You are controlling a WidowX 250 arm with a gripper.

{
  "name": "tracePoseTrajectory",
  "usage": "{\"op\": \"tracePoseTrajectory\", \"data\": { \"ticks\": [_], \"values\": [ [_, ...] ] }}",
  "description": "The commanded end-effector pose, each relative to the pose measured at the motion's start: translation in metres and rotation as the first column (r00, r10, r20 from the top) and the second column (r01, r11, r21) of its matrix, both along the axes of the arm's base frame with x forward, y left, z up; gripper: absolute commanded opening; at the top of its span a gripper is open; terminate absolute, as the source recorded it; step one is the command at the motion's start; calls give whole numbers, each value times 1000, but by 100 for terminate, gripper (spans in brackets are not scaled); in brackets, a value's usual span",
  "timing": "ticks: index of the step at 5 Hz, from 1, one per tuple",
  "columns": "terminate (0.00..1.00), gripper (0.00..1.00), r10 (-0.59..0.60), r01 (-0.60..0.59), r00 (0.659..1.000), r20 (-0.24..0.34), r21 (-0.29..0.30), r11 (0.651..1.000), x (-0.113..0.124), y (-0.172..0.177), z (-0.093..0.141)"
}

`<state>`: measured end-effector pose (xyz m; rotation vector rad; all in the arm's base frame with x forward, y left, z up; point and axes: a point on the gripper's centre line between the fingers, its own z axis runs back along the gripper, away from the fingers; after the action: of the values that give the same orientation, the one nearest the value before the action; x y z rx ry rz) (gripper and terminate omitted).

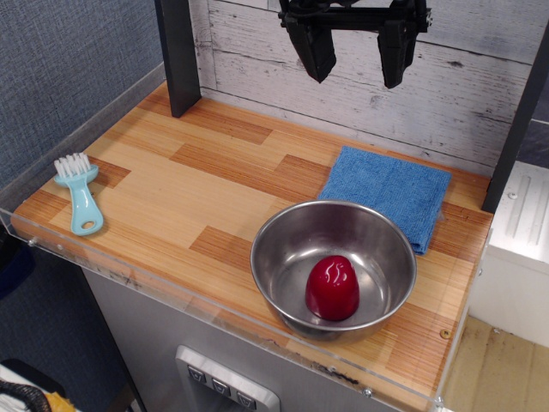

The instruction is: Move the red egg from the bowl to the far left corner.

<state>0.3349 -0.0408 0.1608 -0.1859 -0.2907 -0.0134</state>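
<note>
The red egg (333, 287) is glossy and stands pointed end up inside the steel bowl (276, 233), which sits at the front right of the wood-plank counter. My gripper (355, 64) hangs open and empty high at the back, in front of the whitewashed plank wall, well above and behind the bowl. Its two black fingers (314, 53) point down with a wide gap between them. The far left corner (163, 116) lies by the dark square post (178, 53), with bare striped wood there.
A folded blue cloth (390, 190) lies just behind the bowl. A light blue brush (81, 193) lies at the front left edge. A clear rim (129, 279) runs along the counter's front. A second dark post (519, 120) stands at the right.
</note>
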Motion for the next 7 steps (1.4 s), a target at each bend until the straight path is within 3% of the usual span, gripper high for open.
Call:
{"op": "tracePoseTrajectory", "data": {
  "ticks": [1, 2, 5, 7],
  "values": [
    [0, 100, 0, 0, 1000, 0, 0, 1000, 0, 0, 0],
    [0, 100, -66, 67, 998, -25, 42, 997, -13, -13, -16],
    [0, 100, -118, 119, 993, -19, 48, 992, -70, -50, -51],
    [0, 100, -82, 84, 996, -28, 69, 994, -91, -33, -62]
  ]
}}
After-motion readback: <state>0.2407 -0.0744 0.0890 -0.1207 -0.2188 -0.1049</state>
